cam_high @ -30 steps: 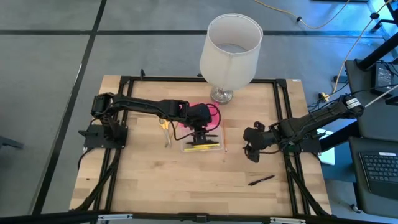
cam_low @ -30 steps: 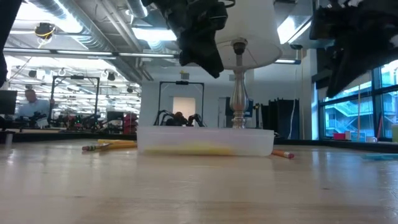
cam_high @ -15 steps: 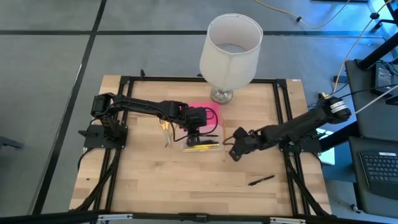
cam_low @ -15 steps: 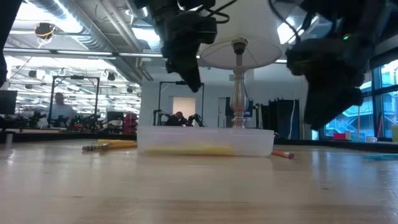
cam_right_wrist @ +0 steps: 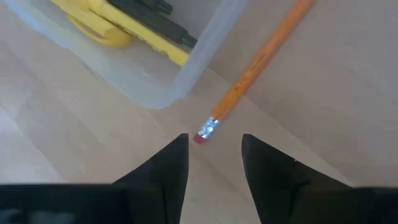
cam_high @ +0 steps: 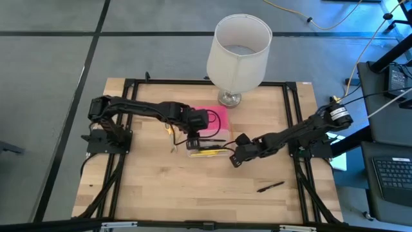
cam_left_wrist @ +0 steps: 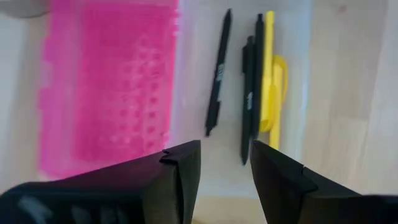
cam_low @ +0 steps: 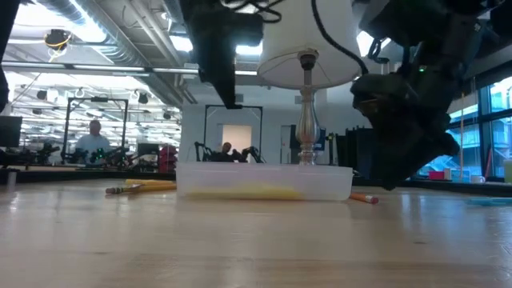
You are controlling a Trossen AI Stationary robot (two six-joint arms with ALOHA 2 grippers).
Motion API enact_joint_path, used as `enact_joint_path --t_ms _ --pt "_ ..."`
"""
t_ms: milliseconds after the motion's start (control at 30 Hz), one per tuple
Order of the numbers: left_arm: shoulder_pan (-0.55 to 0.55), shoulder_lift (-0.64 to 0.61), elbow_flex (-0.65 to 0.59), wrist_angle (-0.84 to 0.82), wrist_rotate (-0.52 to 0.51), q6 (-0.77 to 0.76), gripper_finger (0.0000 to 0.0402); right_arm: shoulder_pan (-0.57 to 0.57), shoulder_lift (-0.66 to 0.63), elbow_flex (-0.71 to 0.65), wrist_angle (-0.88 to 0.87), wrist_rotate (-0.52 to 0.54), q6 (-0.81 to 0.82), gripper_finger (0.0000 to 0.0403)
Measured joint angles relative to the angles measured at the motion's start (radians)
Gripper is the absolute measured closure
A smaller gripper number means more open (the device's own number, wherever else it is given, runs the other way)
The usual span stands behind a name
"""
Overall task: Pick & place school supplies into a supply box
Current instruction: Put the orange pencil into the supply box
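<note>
Box point(cam_left_wrist: 186, 93) holds three pens point(cam_left_wrist: 219, 71) and blurred yellow items; both grippers point(cam_left_wrist: 225, 163) point(cam_right_wrist: 214, 155) part-open, empty; one pencil point(cam_right_wrist: 255, 68) outside.

Both arms are dark, near-black, built of slim jointed segments. The left arm point(cam_high: 145, 111) rises from a boxy black base block mounted on the black frame rail at about nine o'clock. A thin black cable loops out from its wrist housing. The right arm point(cam_high: 293, 133) carries a round silver-white disc with a dark centre at its shoulder joint, at about three o'clock. Black cable runs alongside its links. The left gripper point(cam_left_wrist: 225, 168) has two matte black, wedge-shaped fingers with angular, faceted edges. The right gripper point(cam_right_wrist: 214, 165) shows the same plain black tapered fingers, without visible markings.
</note>
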Motion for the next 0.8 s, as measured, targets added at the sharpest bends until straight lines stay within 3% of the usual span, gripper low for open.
enact_joint_path --t_ms 333,800 --pt "0.001 -0.122 0.0 -0.02 -0.106 0.001 0.0272 -0.023 0.094 0.08 -0.078 -0.014 -0.001 0.025" --pt "-0.001 -0.157 0.0 -0.018 -0.113 0.001 0.0272 -0.024 0.132 0.1 -0.132 -0.027 0.054 0.0251"
